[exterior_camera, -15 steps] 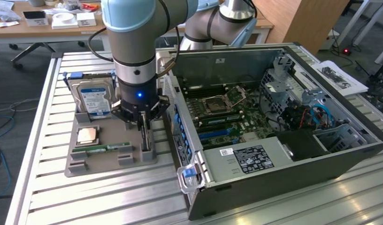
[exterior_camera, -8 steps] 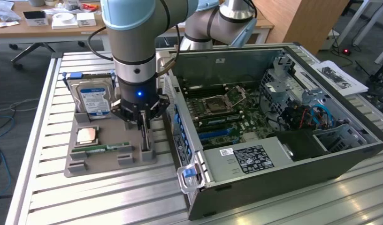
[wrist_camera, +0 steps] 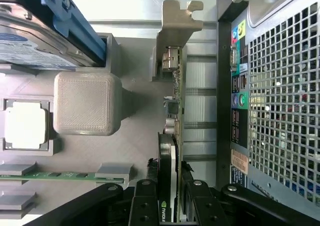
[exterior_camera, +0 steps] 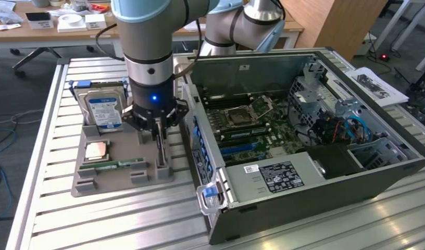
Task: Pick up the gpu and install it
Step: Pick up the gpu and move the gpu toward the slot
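The gpu (exterior_camera: 161, 154) stands on its edge in the slots of a grey holder tray (exterior_camera: 87, 185), on the exterior view's left of the open computer case (exterior_camera: 379, 172). In the wrist view the gpu (wrist_camera: 175, 108) runs away from the camera, with its silvery end bracket (wrist_camera: 176, 31) at the far end and a dark cooler block between the fingers. My gripper (exterior_camera: 157, 136) reaches straight down onto the card. Its black fingers (wrist_camera: 145, 198) sit against both faces of the card, so the gripper (wrist_camera: 170, 196) is shut on it. The card still rests in the holder.
The holder also carries a blue-labelled hard drive (exterior_camera: 103, 109), a processor (exterior_camera: 96, 151) and a green memory stick (exterior_camera: 115, 164). The case's perforated rear panel (wrist_camera: 280, 96) stands close beside the gpu. Inside the case lies the motherboard with blue slots (exterior_camera: 240, 148).
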### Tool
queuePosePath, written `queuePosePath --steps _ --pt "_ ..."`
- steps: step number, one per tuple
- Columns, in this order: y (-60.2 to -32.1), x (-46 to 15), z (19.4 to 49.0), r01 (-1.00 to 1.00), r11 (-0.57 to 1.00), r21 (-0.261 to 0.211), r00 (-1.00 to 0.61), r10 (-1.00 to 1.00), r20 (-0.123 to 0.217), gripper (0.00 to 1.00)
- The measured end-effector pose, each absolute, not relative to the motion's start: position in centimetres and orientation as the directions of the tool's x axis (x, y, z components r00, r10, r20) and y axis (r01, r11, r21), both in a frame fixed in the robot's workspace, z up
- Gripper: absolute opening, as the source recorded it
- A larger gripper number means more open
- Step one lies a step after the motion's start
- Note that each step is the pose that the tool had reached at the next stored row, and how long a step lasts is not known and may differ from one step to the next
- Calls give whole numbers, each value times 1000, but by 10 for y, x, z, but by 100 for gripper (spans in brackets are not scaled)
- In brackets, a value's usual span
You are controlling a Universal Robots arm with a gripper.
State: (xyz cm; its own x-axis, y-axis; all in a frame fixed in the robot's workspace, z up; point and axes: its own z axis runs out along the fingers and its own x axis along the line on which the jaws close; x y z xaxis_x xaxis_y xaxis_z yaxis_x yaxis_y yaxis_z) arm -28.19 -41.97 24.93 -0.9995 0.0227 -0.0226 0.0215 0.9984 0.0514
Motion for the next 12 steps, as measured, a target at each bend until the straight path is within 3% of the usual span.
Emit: queuePosePath --steps 12 --pt "-420 -282 285 21 998 51 -999 23 -23 28"
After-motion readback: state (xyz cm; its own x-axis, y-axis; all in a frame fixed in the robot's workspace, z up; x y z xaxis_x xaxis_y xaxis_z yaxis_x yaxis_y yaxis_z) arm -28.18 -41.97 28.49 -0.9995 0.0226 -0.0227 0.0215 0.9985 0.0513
